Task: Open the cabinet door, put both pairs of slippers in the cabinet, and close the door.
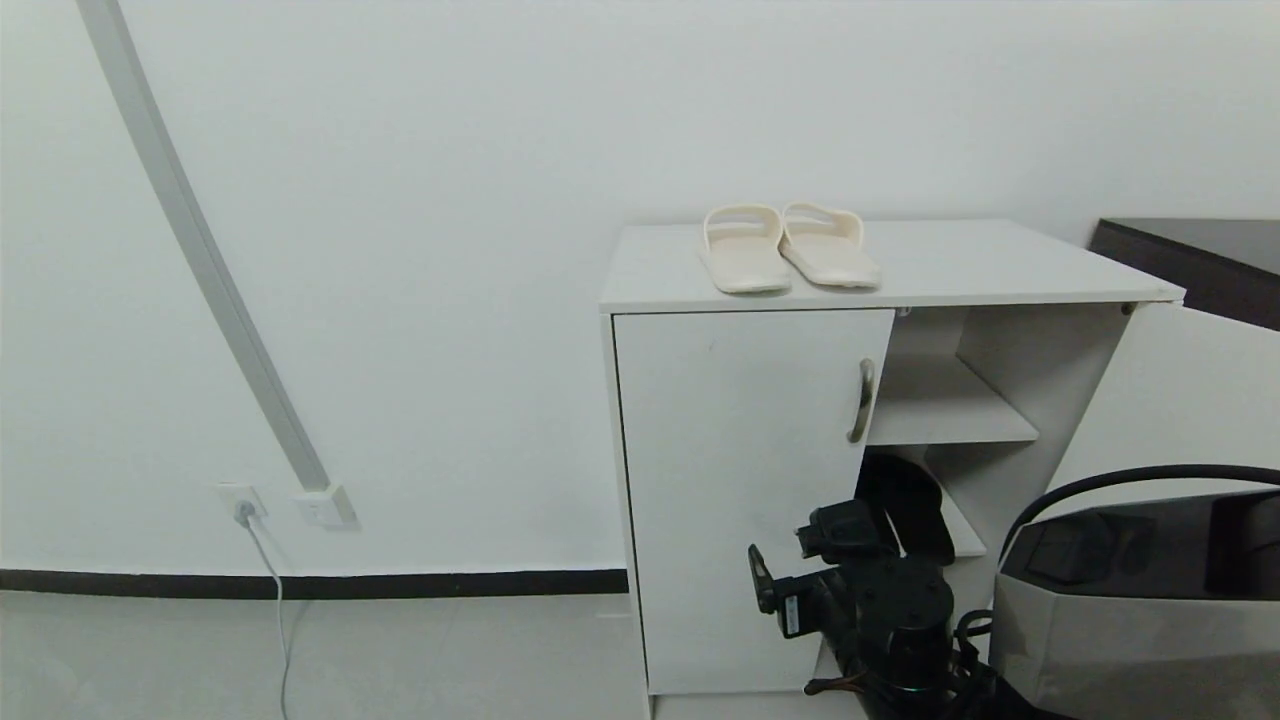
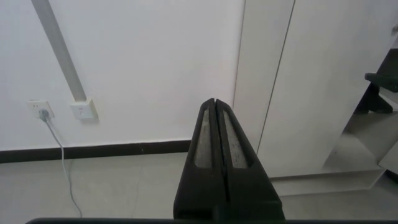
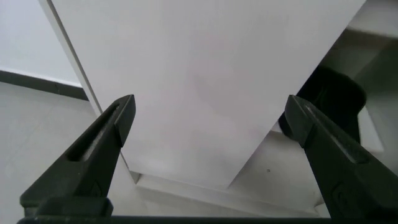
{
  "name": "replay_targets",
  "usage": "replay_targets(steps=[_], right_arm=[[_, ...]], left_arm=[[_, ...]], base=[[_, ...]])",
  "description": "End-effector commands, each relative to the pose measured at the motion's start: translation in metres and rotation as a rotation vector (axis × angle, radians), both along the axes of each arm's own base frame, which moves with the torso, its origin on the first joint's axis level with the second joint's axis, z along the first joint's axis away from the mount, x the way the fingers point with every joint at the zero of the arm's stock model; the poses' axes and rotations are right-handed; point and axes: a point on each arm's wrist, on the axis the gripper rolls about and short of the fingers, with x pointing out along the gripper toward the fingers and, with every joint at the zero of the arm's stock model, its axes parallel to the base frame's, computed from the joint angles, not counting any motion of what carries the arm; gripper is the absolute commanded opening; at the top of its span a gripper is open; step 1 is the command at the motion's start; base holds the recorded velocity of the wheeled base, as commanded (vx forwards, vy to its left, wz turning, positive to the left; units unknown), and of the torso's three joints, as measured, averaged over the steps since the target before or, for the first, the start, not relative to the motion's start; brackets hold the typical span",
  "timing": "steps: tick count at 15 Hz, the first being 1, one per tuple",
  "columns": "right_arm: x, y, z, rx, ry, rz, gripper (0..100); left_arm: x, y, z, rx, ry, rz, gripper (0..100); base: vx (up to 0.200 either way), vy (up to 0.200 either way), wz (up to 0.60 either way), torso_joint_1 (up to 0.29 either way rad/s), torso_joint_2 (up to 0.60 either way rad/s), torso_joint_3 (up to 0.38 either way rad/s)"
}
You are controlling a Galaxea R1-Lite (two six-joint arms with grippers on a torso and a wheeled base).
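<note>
A white cabinet (image 1: 900, 265) stands against the wall with its left door (image 1: 740, 480) closed and its right door (image 1: 1170, 400) swung open. A pair of cream slippers (image 1: 790, 248) lies side by side on the cabinet top. A black pair of slippers (image 1: 905, 500) rests on the lower shelf inside the open half, and part of the black slippers (image 3: 329, 99) shows past the closed door's edge. My right gripper (image 3: 208, 109) is open and empty, low down, facing the closed door. My left gripper (image 2: 214, 102) is shut on nothing, left of the cabinet, above the floor.
The upper shelf (image 1: 940, 410) in the open half is bare. The closed door carries a metal handle (image 1: 862, 400). A dark tabletop (image 1: 1200, 250) stands at the far right. Wall sockets with a hanging cable (image 1: 245, 510) and a grey conduit (image 1: 200, 250) are on the left wall.
</note>
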Motion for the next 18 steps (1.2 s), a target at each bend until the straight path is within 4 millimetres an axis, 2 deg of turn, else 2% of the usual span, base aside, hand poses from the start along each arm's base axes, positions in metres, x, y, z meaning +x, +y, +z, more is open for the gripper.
replay_targets(steps=[1, 10, 18], right_arm=[[-0.0001, 0.0001, -0.0009, -0.001, 0.002, 0.000, 100], [-0.0001, 0.0001, -0.0009, -0.001, 0.002, 0.000, 100], [0.0000, 0.0002, -0.0024, -0.005, 0.005, 0.000, 100]], left_arm=[[0.0000, 0.0000, 0.0000, 0.000, 0.000, 0.000, 0], [0.0000, 0.0000, 0.0000, 0.000, 0.000, 0.000, 0], [0.0000, 0.0000, 0.0000, 0.000, 0.000, 0.002, 0]], base=[[0.000, 0.000, 0.00, 0.149, -0.47, -0.330], [0.000, 0.000, 0.00, 0.176, -0.49, -0.320], [0.000, 0.000, 0.00, 0.232, -0.55, -0.326]])
